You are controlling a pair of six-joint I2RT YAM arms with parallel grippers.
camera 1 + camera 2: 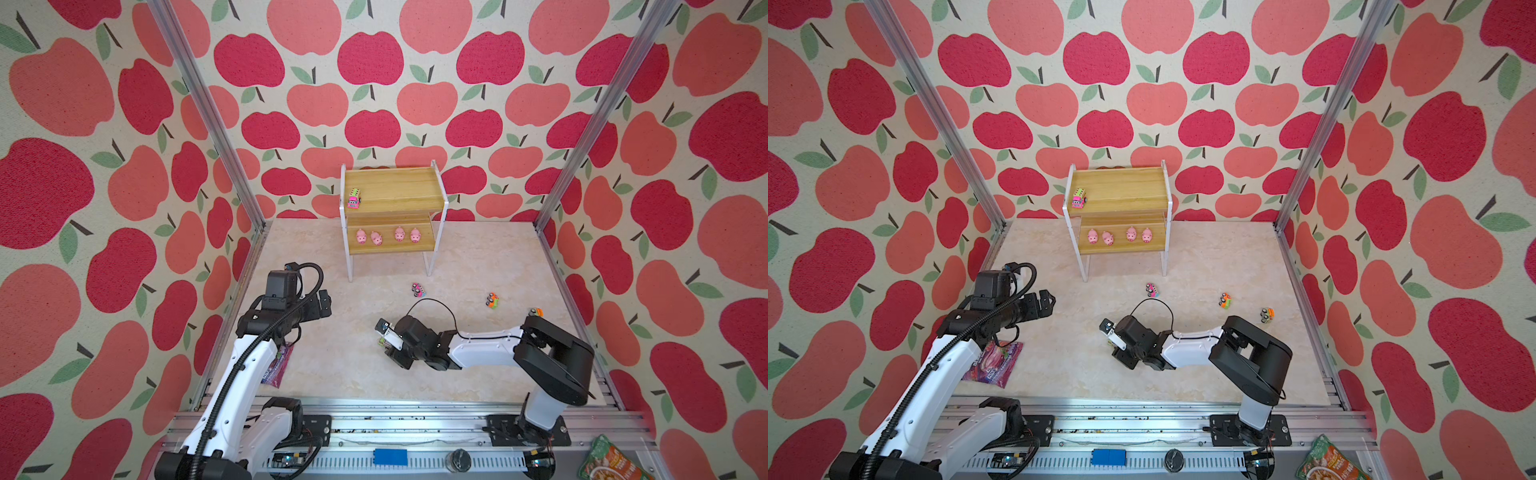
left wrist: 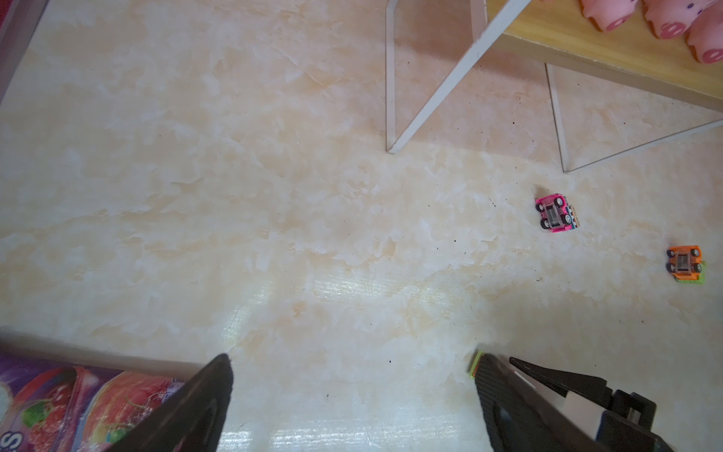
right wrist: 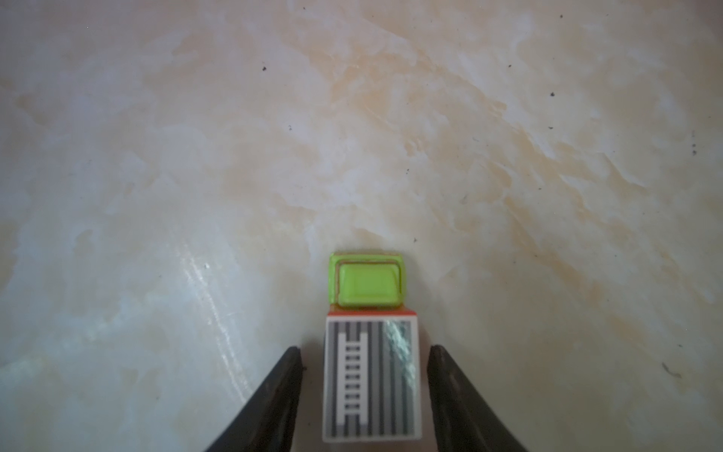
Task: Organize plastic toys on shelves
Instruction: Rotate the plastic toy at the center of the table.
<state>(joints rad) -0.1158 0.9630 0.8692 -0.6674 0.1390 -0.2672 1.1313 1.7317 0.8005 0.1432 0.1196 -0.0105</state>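
The shelves (image 1: 399,189) (image 1: 1121,187) stand at the back. Several pink pigs (image 1: 376,238) (image 2: 665,23) line the lower board, and a pink truck (image 1: 354,198) sits at the top board's left end. On the floor lie a pink-blue truck (image 1: 418,289) (image 2: 557,213), an orange-green truck (image 1: 492,300) (image 2: 684,262) and another truck (image 1: 1266,314). My right gripper (image 1: 383,334) (image 3: 364,349) is open low over the floor. A green-cabbed truck (image 3: 369,281) stands between its fingers with a gap on each side. My left gripper (image 1: 324,305) (image 2: 354,358) hangs wide open and empty.
A purple snack packet (image 1: 994,361) (image 2: 58,407) lies on the floor under my left arm. A green food pouch (image 1: 611,461) rests at the front right beyond the rail. Apple-patterned walls close in the marble floor (image 1: 332,374) on three sides.
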